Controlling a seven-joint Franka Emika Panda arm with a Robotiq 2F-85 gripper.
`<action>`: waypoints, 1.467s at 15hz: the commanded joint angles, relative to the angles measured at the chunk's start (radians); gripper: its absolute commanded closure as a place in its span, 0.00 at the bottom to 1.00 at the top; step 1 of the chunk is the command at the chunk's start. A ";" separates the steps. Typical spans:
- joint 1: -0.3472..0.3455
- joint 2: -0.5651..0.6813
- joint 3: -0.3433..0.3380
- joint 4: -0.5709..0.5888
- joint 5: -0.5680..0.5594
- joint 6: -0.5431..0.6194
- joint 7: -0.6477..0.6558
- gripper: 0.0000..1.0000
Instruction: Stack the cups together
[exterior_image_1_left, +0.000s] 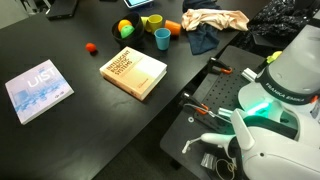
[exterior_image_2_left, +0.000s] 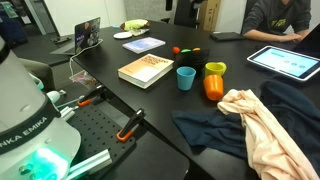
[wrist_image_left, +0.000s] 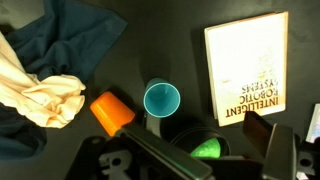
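Three cups stand close together on the black table beside the tan book. The teal cup is upright in the wrist view and shows in both exterior views. The orange cup lies on its side. The yellow-green cup is upright; in the wrist view it is partly hidden by my fingers. My gripper is open and empty, high above the cups, and is out of the first exterior view, but its fingers show near the top of the second.
A peach cloth and a dark blue cloth lie near the cups. A black bowl holding an orange ball and a green ball, a small red ball and a light blue book are on the table. A tablet and a laptop stand farther off.
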 joint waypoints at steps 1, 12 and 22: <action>-0.007 0.077 -0.019 -0.018 0.000 0.079 -0.070 0.00; -0.018 0.311 -0.017 -0.052 -0.002 0.374 -0.127 0.00; -0.021 0.448 0.030 -0.041 -0.010 0.498 -0.132 0.00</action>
